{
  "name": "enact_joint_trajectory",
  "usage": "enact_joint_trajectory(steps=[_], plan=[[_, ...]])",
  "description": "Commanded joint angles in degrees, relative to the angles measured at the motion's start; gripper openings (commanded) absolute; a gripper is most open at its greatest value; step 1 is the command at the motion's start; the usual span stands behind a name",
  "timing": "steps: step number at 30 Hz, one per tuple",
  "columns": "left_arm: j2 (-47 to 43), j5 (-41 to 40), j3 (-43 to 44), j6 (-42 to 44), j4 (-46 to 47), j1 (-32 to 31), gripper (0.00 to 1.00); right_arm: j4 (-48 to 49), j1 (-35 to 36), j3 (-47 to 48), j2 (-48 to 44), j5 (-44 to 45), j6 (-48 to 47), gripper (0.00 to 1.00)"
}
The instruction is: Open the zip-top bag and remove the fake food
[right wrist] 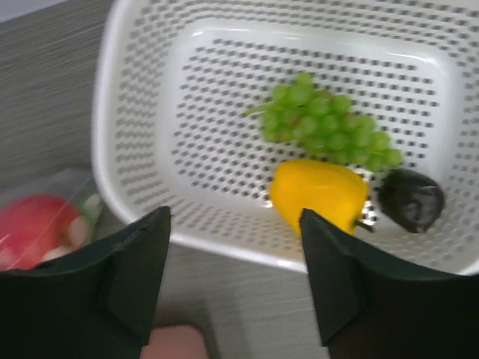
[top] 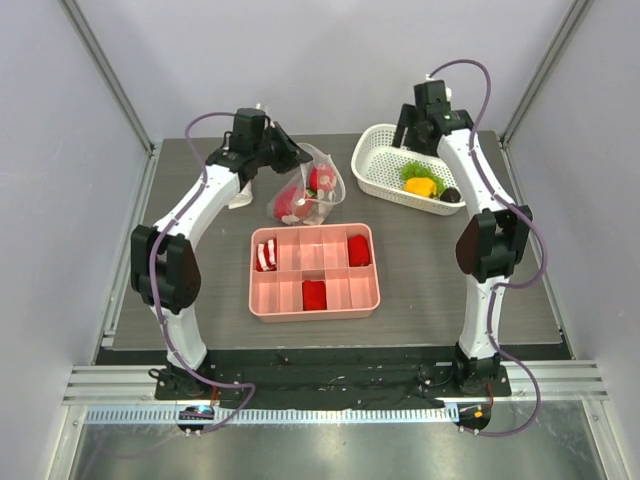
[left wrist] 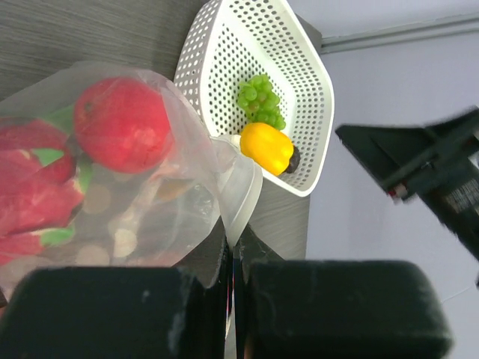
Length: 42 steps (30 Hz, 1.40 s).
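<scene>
The clear zip-top bag lies at the back of the table, with red fake food inside. My left gripper is shut on the bag's edge; in the left wrist view the plastic is pinched between the jaws and a red round piece shows through it. The white basket holds green grapes, a yellow pepper and a dark purple-black piece. My right gripper is open and empty, above the basket's near rim.
A pink compartment tray with red blocks and a striped piece sits at mid-table, in front of the bag. A white cloth lies under my left arm. Grey walls close in the back and sides.
</scene>
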Motion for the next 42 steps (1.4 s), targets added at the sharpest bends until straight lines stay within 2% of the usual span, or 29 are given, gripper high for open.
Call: enact_joint_trajectory(steps=[1,2,3,6,9,11,16,20,25,31,37,38,42], plan=[[1.63,1.49,3.79,-3.38,7.40,-0.11,0.00,4.00,8.39,-3.01,-10.86,-15.00,5.42,0.60],[1.81,1.67,3.80,-3.64,7.58,-0.29,0.00,6.55,9.37,-5.20,-11.93,-17.31,6.91,0.56],[1.98,1.67,3.88,-3.82,7.76,-0.20,0.00,11.71,10.52,-9.75,-12.81,-20.03,9.36,0.44],[2.24,1.58,3.88,-4.08,8.02,-0.38,0.00,20.86,14.21,-16.03,-14.58,-23.20,11.06,0.30],[2.33,1.93,4.23,-4.08,7.85,-0.38,0.00,23.69,17.03,-16.38,-12.74,-22.78,11.14,0.24],[2.34,2.11,4.24,-4.17,7.85,-0.38,0.00,26.33,17.82,-16.74,-10.37,-25.50,12.28,0.20],[1.98,1.58,4.67,-3.64,6.71,-0.29,0.00,27.84,18.52,-16.65,-5.79,-23.14,14.31,0.09],[2.16,1.40,4.85,-3.56,6.44,-0.29,0.00,32.32,18.96,-18.06,-4.04,-22.96,13.17,0.09],[1.90,0.88,3.89,-3.30,6.44,-0.29,0.00,32.15,19.05,-15.69,1.23,-22.08,13.17,0.12],[1.37,-0.62,2.66,-2.59,5.83,-0.20,0.00,29.96,18.97,-16.04,1.60,-6.98,10.89,0.13],[1.37,-2.02,1.69,-2.41,5.65,-0.20,0.00,23.81,18.96,-10.86,3.53,2.69,7.37,0.21],[1.45,-2.20,1.60,-2.33,5.74,-0.29,0.00,23.02,18.70,-9.81,3.96,3.58,7.28,0.25],[1.72,-3.25,1.51,-2.06,5.04,-0.11,0.00,23.27,18.26,-6.64,7.30,-0.27,5.61,0.36]])
